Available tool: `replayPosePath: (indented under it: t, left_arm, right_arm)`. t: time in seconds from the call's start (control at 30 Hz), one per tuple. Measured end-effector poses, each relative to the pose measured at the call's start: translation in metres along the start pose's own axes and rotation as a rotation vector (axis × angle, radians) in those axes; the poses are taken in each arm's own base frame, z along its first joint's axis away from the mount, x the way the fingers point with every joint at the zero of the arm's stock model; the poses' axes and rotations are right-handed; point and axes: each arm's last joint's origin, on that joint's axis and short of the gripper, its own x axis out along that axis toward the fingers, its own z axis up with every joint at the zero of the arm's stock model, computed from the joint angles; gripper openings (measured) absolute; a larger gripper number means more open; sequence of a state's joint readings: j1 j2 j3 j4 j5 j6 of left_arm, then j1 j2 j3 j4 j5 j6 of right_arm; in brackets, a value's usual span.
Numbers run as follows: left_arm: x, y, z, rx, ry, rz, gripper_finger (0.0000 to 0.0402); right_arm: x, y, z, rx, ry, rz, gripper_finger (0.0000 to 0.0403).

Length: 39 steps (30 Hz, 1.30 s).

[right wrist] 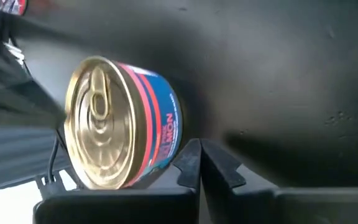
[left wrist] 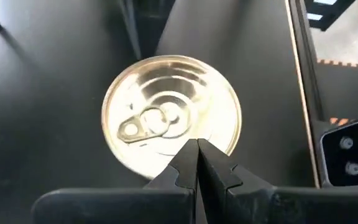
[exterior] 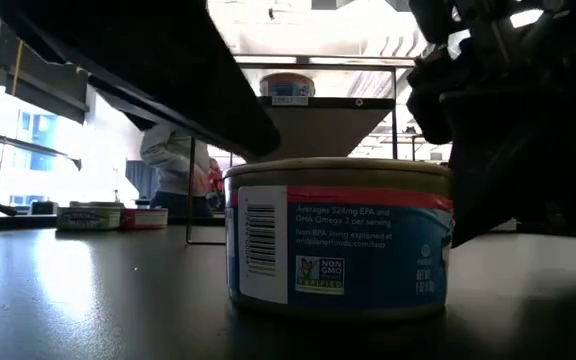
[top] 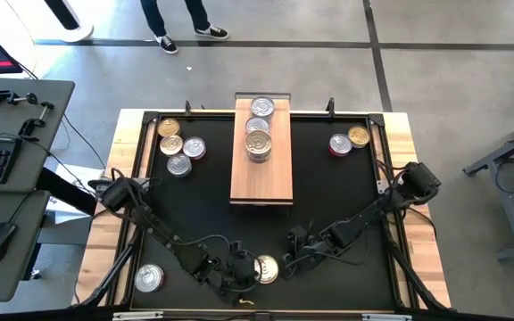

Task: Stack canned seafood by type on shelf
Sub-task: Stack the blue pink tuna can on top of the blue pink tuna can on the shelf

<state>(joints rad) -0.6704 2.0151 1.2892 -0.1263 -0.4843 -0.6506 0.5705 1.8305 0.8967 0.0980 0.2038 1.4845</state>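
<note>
Two grippers meet at the near edge of the black mat (top: 328,205) in the high view: the left gripper (top: 242,278) and the right gripper (top: 286,260) flank a gold-lidded tin (top: 265,268), one on each side of it. On the same mat, the shelf (top: 261,174) reaches in from the far edge, with three tins in a row along its far half; four more cluster at the far left corner (top: 178,149), two sit near the far right corner (top: 349,140), and one silver-lidded tin (top: 149,278) lies at the near left corner. From the low view, the tin (exterior: 340,237) stands upright on the mat, blue with a red band, and dark arm parts loom over it on both sides; a person stands in the room behind, and two more tins (exterior: 111,216) show far off to the left. Seen by the left wrist camera, its fingers (left wrist: 197,163) are pressed together, their tips over the gold lid's (left wrist: 171,112) rim, grasping nothing. Seen by the right wrist camera, its fingers (right wrist: 199,163) are likewise clenched on nothing, tips just beside the tin's blue-and-red wall (right wrist: 160,130).
</note>
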Motion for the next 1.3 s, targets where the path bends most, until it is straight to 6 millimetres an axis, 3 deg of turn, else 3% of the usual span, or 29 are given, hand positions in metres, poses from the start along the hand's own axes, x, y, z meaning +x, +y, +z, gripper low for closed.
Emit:
replayPosePath:
  t: [0.1, 0.6, 0.77, 0.93, 1.0, 1.17, 1.3]
  left_arm:
    - [-0.002, -0.002, 0.004, 0.011, -0.036, -0.003, 0.0]
    - [0.017, -0.002, -0.014, 0.012, 0.029, 0.004, 0.0]
    - [0.024, 0.004, -0.011, 0.019, 0.052, -0.011, 0.0]
    - [0.028, 0.01, -0.008, 0.108, 0.073, -0.04, 0.0]
    - [0.034, 0.019, -0.012, 0.17, 0.092, 0.03, 0.0]
    - [0.033, 0.025, -0.013, 0.2, 0.125, 0.083, 0.0]
    - [0.033, 0.025, -0.015, 0.165, 0.139, 0.072, 0.0]
  right_arm:
    - [0.001, -0.001, 0.001, 0.002, 0.009, -0.003, 0.0002]
    - [0.004, 0.008, 0.012, 0.032, 0.07, 0.089, 0.0]
    - [0.002, 0.025, 0.014, 0.023, 0.056, 0.111, 0.0]
    - [-0.007, 0.055, 0.018, -0.01, 0.038, 0.149, 0.0]
    - [-0.012, 0.07, 0.018, -0.038, 0.071, 0.182, 0.0]
    - [-0.019, 0.084, 0.021, -0.091, 0.077, 0.143, 0.0]
    - [-0.022, 0.085, 0.022, -0.139, 0.081, 0.059, 0.0]
